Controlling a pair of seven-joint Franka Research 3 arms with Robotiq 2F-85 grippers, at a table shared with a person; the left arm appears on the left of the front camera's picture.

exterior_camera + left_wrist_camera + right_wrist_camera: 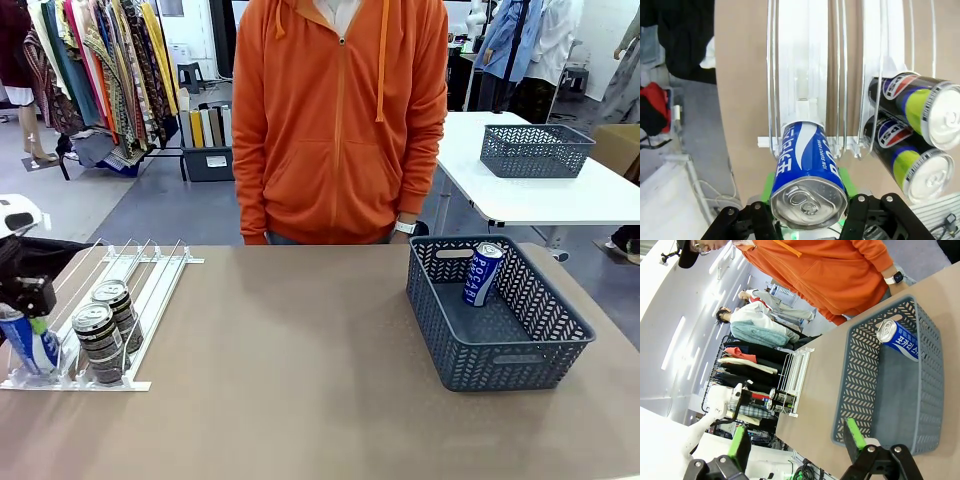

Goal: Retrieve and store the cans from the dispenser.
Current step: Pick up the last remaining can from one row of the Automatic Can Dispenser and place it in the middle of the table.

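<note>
- Blue can (807, 167): glossy printed metal, bare silvery top.
- Dark cans (920, 105): the same gloss, shiny tops.
- Dispenser (802, 75): shiny wire, smooth white plastic.
- Basket (500, 362): matt grey plastic.
- Table (290, 390): smooth, matt brown.
- Hoodie (340, 130): soft orange cloth.

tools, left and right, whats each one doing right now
left tool: closed on a blue-and-white can
right tool: open, holding nothing

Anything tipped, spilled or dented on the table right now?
No, the blue can in the basket stands upright near the far wall. No spills or dents show; the dark cans stand upright in the dispenser.
</note>
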